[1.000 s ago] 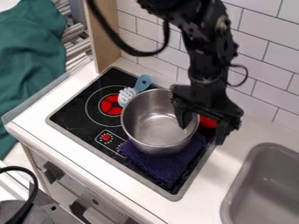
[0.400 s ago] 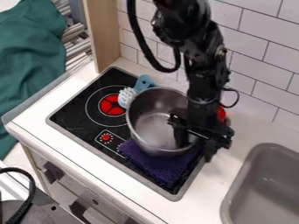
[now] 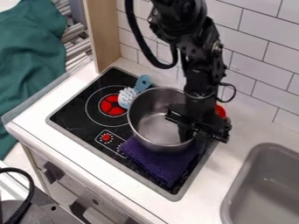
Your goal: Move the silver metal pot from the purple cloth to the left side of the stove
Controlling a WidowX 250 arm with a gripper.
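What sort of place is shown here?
Probably a toy kitchen: there is a small stove with a metal pot on it, a grey sink beside it, and a tiled wall behind.

1. The gripper (image 3: 196,136) hides part of the pot's (image 3: 153,124) right rim; its grip on the pot is unclear.
2. Behind it, a red thing (image 3: 220,112) is mostly covered, its shape uncertain.
3. The pot hides part of the purple cloth (image 3: 156,161).
4. The right edge cuts off the sink (image 3: 241,175); the left, the green cloth (image 3: 29,57).
5. The far edge crops the arm (image 3: 197,48).
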